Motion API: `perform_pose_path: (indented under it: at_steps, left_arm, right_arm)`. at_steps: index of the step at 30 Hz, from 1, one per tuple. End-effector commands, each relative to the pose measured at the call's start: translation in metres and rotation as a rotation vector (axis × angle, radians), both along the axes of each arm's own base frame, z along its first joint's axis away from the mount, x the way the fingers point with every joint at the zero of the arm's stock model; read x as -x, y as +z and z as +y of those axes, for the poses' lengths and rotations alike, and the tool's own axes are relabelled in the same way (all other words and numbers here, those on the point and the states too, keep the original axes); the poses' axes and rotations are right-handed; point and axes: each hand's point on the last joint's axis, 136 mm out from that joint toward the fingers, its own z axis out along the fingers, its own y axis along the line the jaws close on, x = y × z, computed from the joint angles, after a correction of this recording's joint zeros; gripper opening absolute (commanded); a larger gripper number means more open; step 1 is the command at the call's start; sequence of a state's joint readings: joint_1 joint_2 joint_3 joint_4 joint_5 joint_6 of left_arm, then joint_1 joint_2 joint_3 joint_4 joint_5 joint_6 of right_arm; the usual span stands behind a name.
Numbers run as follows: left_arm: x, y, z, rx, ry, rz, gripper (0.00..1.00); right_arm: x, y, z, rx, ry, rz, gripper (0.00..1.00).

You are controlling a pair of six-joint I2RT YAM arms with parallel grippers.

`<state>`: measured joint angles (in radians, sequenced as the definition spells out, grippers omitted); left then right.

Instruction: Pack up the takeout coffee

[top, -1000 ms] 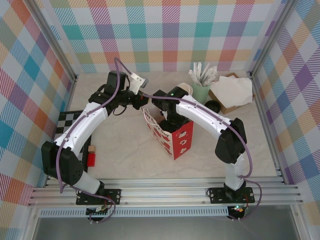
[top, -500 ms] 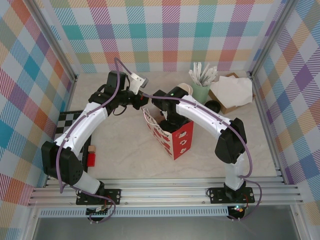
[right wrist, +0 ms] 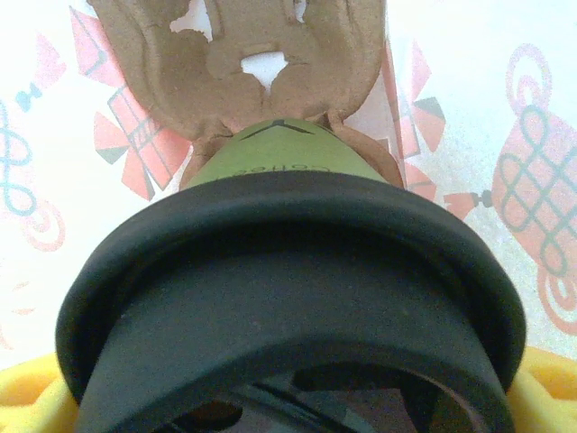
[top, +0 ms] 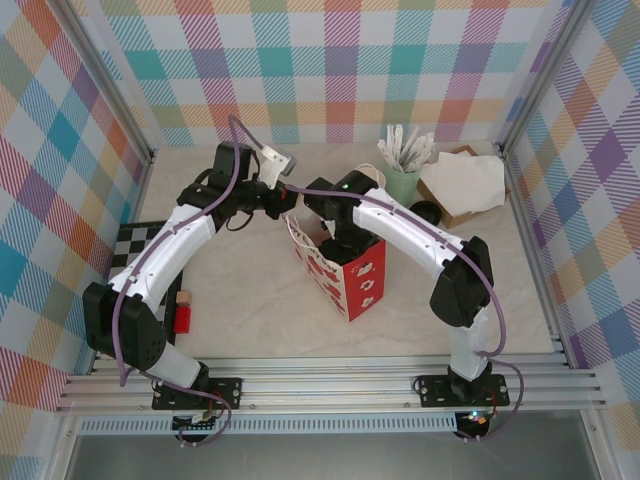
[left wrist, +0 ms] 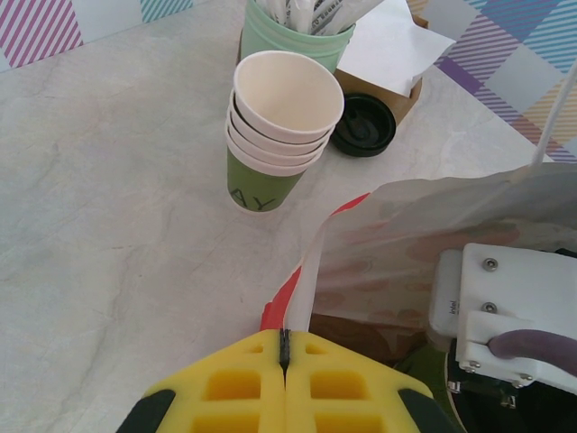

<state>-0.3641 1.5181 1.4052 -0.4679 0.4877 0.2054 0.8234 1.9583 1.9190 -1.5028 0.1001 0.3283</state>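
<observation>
The right gripper is reaching down inside the paper bag. Its jaws are standing wide around the takeout coffee, with the yellow pads sitting on either side of the cup by its black lid. The cup is lying straight ahead of those jaws. Its long axis is running away from them toward the bag's floor, with the lid nearest the wrist and the base pointing at a brown moulded cup carrier. The base looks near that carrier, but whether it is touching cannot be told. The bag's printed walls are closing in on both sides of the cup.

The left gripper is pinching the bag's rim, jaws shut tight on the paper, and is holding the mouth open just beside the right wrist. The right arm is therefore carrying the cup while the left is only serving the bag.

The coming move probably means lowering along the cup's axis until the base seats, then letting go. The pads seem to have little room to spread, and pulling out could drag the bag or tip the cup.

Ahead of the left jaws, outside the bag, a stack of green cups, a loose lid and a mint cup of sticks are standing. None of them is blocking the way down.
</observation>
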Motion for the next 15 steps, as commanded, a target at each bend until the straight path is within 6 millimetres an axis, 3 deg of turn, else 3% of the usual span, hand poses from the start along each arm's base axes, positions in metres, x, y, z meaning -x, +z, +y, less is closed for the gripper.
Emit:
perform_pose_path:
  at_steps: [1,7,15]
  left_arm:
    - [-0.002,0.001,0.007,-0.004,0.017,-0.015,0.0]
    - [-0.002,0.005,0.005,0.01,0.01,-0.029,0.0]
    - [0.009,0.027,-0.005,0.069,-0.033,-0.096,0.0]
  right_arm:
    - [0.012,0.007,-0.012,0.042,-0.014,0.052,0.55]
    - [0.014,-0.002,-0.018,0.093,-0.024,0.08,0.56]
    - [0.013,-0.002,-0.013,0.084,-0.033,0.091,0.56]
